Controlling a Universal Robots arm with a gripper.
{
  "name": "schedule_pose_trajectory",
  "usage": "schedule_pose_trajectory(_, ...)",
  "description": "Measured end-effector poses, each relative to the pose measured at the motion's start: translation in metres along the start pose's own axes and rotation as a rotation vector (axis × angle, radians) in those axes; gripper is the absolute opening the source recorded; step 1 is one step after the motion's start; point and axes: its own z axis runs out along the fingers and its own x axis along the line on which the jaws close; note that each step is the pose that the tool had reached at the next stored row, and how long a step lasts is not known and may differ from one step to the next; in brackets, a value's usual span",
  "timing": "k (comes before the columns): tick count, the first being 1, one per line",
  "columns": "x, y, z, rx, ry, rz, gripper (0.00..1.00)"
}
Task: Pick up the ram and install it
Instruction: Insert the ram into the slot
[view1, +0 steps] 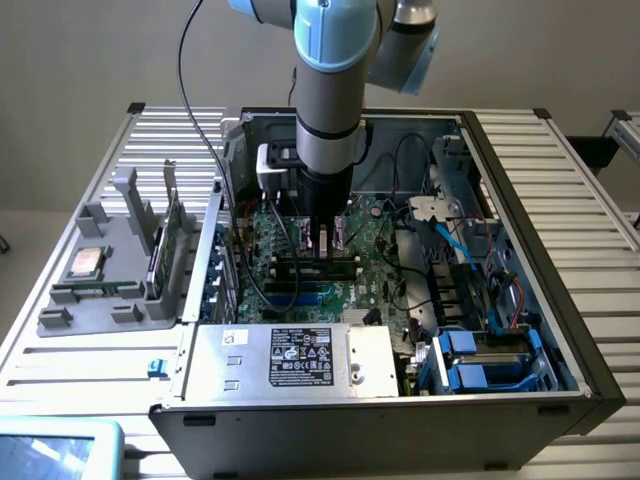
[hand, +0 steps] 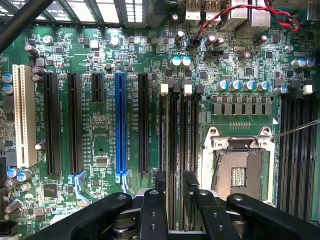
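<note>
Ram (hand: 173, 160), a thin dark stick seen edge-on, is set upright in a black slot of the green motherboard (hand: 100, 145), beside the metal-framed socket (hand: 239, 172), inside the open steel case (view1: 350, 440). It is straddled by the gripper (hand: 174, 186), black fingers parted and clear of it. How deep it sits cannot be made out.

A plain, pale grey-beige wall (view1: 90, 50) spans the top of the exterior view. Below it, an evenly lit silver table of ribbed aluminium slats (view1: 590, 210) reaches from left to right. Light beige floor (view1: 30, 230) shows at the left edge.
</note>
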Motion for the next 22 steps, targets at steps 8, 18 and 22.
schedule_pose_trajectory(8,-0.001,0.0002,-0.0083,-0.0127,0.0121,0.002,0.27)
schedule_pose_trajectory(18,-0.002,0.0004,-0.0165,-0.0263,0.0361,0.004,0.27)
schedule_pose_trajectory(22,-0.002,0.0004,-0.0167,-0.0264,0.0364,0.004,0.12)
